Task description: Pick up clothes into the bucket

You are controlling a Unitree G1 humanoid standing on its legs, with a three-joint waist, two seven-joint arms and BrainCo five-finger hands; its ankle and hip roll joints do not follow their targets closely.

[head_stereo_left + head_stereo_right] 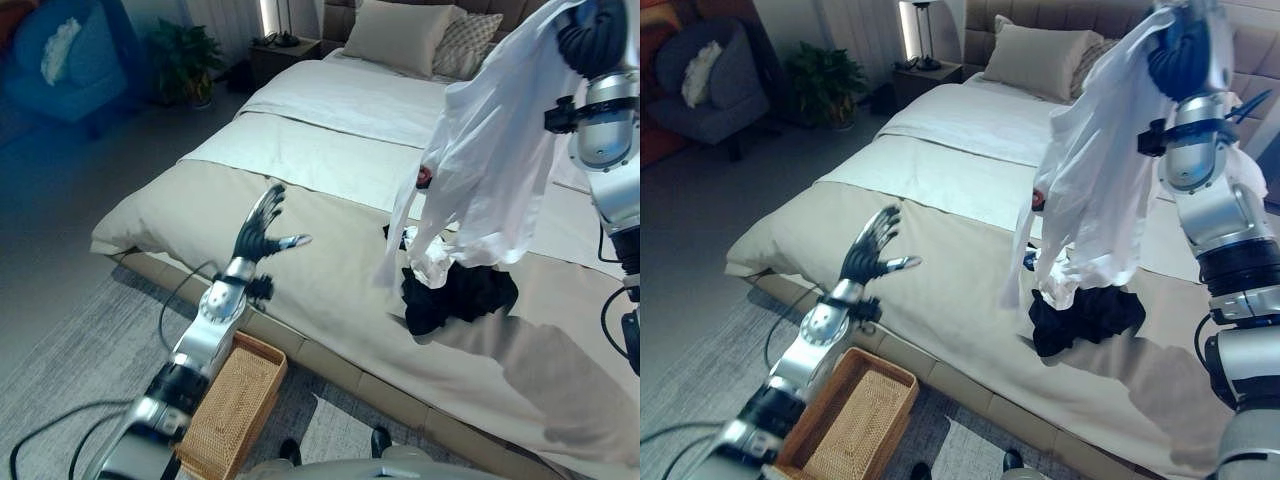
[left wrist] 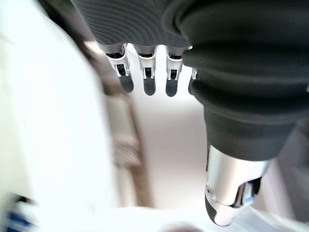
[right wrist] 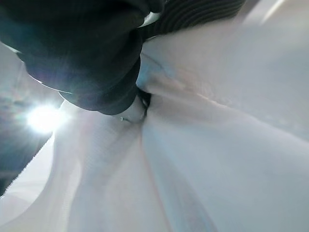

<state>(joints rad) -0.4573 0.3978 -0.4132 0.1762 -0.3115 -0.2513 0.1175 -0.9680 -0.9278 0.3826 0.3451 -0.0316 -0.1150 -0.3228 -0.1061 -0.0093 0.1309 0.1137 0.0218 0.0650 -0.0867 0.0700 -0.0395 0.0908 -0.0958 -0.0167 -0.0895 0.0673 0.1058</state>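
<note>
Right robot hand (image 1: 1180, 45) gripping white shirt (image 1: 1095, 170)

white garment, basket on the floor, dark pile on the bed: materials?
White shirt, held up by the right hand: thin, light woven cloth, probably cotton or a blend; it drapes in soft folds and looks slightly sheer.
Basket: woven wicker or rattan, tan and matte, with a visible weave.
Black garment: soft dark fabric, crumpled; fibre can't be told.

A white shirt (image 1: 490, 150) hangs crumpled above the bed (image 1: 330, 250), at 2 o'clock. Below it a black garment (image 1: 460, 295) lies bunched. A wicker basket (image 1: 235, 405) stands on the floor at 7 o'clock.
</note>
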